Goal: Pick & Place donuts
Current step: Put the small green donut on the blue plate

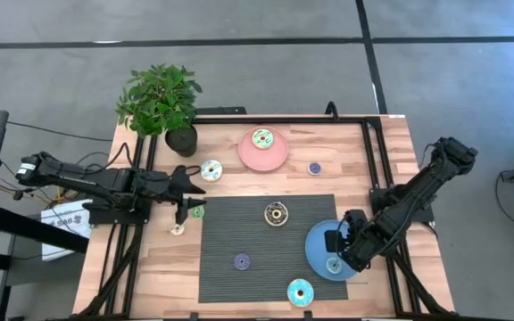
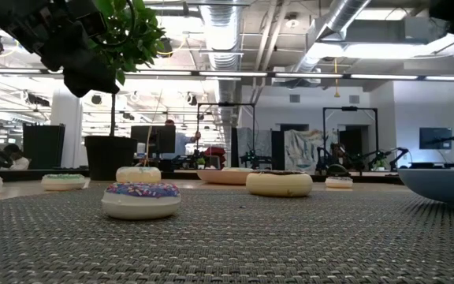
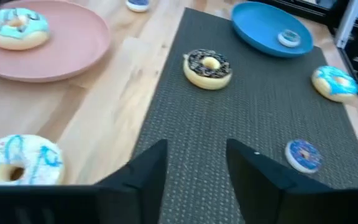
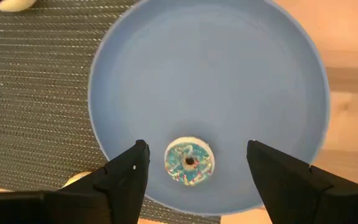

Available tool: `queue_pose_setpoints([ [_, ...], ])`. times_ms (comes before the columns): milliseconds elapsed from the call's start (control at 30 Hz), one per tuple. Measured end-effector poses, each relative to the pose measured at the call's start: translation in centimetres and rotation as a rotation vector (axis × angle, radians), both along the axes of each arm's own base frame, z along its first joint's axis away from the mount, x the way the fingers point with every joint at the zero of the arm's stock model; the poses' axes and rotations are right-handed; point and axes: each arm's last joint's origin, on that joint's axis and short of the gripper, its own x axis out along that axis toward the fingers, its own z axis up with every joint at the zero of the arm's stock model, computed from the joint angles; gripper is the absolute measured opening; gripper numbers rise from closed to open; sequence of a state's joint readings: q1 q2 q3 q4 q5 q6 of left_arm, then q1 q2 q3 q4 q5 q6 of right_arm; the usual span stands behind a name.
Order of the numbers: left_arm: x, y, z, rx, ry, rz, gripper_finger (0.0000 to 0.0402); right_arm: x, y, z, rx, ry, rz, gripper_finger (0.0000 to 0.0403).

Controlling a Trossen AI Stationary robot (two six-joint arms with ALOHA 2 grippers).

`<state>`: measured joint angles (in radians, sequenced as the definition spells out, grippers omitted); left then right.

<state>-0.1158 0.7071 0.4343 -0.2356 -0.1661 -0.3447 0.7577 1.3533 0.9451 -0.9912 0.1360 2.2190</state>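
Observation:
My right gripper [image 4: 196, 148] is open above the blue plate [image 1: 321, 239], one finger on either side of a small cyan-iced donut [image 4: 189, 162] that lies flat in the plate. My left gripper [image 3: 194, 168] is open and empty over the mat's left edge [image 1: 205, 214], near a small green donut [image 1: 197, 211] and a small cream one [image 1: 178, 229]. A cyan donut [image 1: 262, 138] lies on the pink plate [image 1: 279, 156]. On the mat lie a brown donut [image 1: 277, 213] and a small purple one [image 1: 241, 261]. A cyan donut [image 1: 300, 292] lies at the mat's near edge.
A white donut with cyan drizzle [image 1: 211, 170] and a small purple donut [image 1: 314, 168] lie on the bare wood beside the pink plate. A potted plant [image 1: 161, 102] stands at the far left corner, just behind my left arm. Black frame rails [image 1: 373, 152] run along the table's sides.

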Motion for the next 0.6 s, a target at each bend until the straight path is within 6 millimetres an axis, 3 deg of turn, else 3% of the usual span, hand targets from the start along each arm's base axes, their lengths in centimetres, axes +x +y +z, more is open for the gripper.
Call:
queue_pose_setpoints([
  [133,0.0,-0.1,0.0,-0.02,0.002,-0.016,0.0198,0.6,-0.6,0.0,-0.01,-0.004,0.013,0.026],
  [333,-0.2,0.4,-0.4,-0.072,0.039,0.092,0.0204,1.5,-1.8,0.0,-0.032,-0.006,0.05,0.026],
  [600,0.5,1.1,-2.2,-0.19,0.363,0.209,0.0204,2.6,-3.2,0.0,-0.053,-0.008,0.089,0.026],
])
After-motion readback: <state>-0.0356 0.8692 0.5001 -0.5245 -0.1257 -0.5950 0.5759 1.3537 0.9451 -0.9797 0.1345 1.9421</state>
